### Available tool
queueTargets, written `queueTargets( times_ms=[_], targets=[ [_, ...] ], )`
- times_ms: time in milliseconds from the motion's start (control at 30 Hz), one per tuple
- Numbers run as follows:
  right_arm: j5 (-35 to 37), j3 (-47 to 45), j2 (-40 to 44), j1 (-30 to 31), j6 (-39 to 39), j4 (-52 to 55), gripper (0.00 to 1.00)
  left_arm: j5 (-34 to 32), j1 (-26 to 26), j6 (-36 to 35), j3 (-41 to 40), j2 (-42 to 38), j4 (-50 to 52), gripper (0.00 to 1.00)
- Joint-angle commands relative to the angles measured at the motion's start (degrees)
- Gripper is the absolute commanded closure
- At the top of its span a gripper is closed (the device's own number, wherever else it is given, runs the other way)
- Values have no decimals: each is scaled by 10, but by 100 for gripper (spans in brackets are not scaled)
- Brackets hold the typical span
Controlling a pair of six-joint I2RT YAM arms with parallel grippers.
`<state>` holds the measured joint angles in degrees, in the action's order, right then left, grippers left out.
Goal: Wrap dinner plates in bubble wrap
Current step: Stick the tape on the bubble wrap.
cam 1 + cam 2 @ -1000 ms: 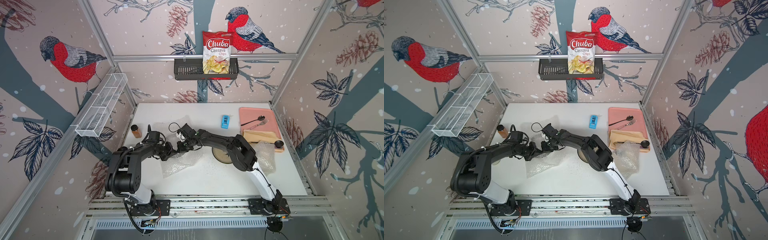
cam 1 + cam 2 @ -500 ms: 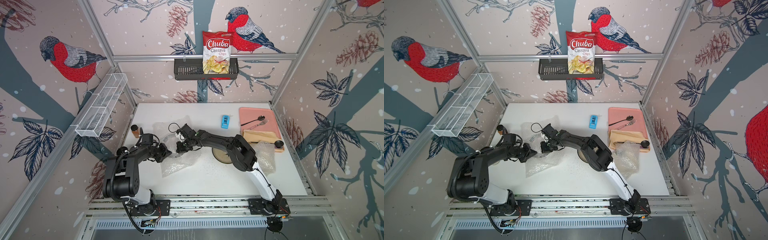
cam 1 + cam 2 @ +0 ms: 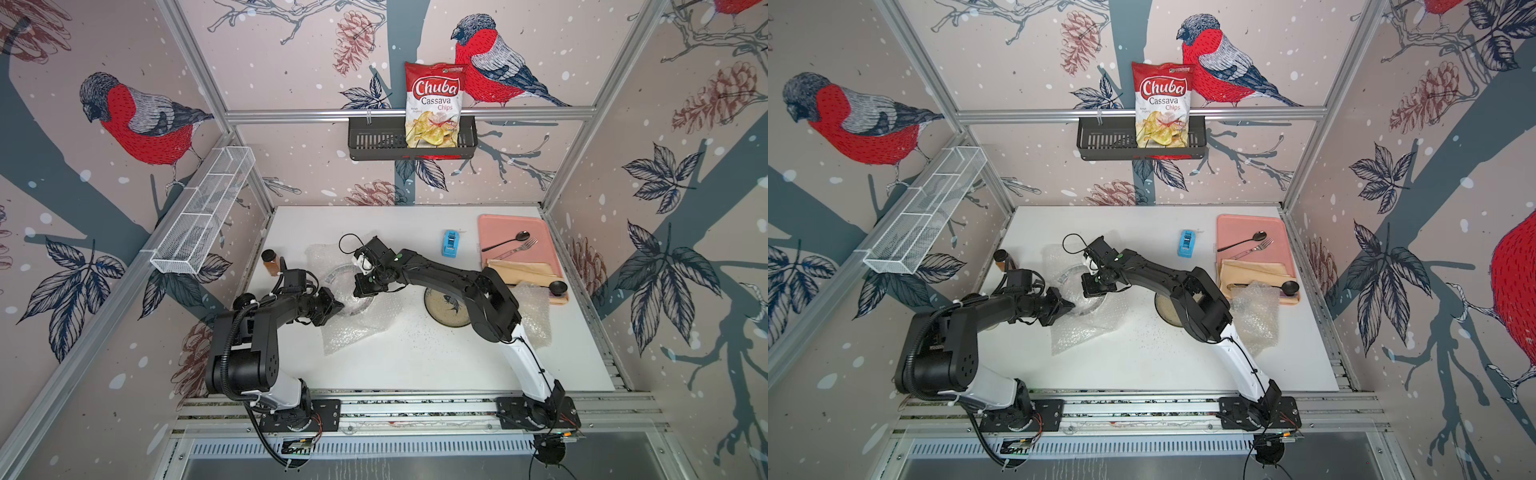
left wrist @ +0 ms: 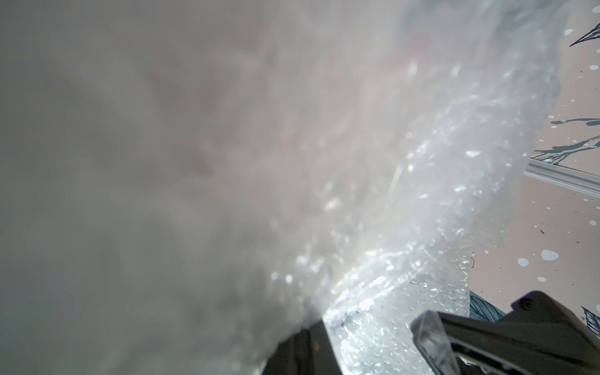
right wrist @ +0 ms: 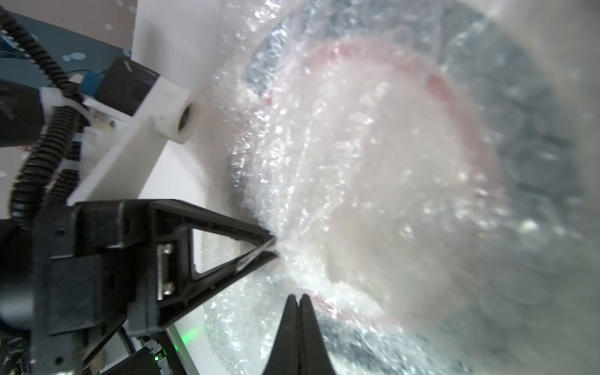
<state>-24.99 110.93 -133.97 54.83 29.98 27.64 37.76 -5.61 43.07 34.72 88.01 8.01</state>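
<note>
Nearest you, a loose corner of the bubble wrap (image 3: 353, 332) lies flat on the tabletop (image 3: 415, 361); just beyond, your left claw (image 3: 337, 306) is pinched closed on a raised fold of it, while well off to the right the fish plate (image 3: 446, 305) lies bare beside a second sheet (image 3: 534, 311); a little farther, the plate (image 3: 348, 291) sits under the film, and the right claw (image 3: 367, 291) is moving above it with jaws pressed together, though you cannot tell whether film is caught between them; judge the film light, limp and slippery, so take it by a bunched edge; the ceramic is likely heavy, stiff and breakable, so leave it flat and move only the wrap.
</note>
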Motion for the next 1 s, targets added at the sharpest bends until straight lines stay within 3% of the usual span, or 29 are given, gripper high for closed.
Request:
queueTargets(
  times_ms=[0, 467, 700, 833, 967],
  targets=[
    [-40, 16, -13, 3, 11, -10, 97, -55, 0, -1, -5, 6, 33, 99],
    [-79, 114, -103, -17, 26, -20, 98, -53, 0, -2, -8, 6, 34, 99],
    [-89, 105, -125, -14, 34, -29, 98, -54, -1, -1, -9, 9, 33, 99],
    [-35, 79, -117, -5, 23, -26, 98, -53, -1, 0, -8, 9, 33, 99],
    [93, 72, -123, 9, -2, 35, 98, -50, 0, 0, -4, 5, 38, 98]
  ],
)
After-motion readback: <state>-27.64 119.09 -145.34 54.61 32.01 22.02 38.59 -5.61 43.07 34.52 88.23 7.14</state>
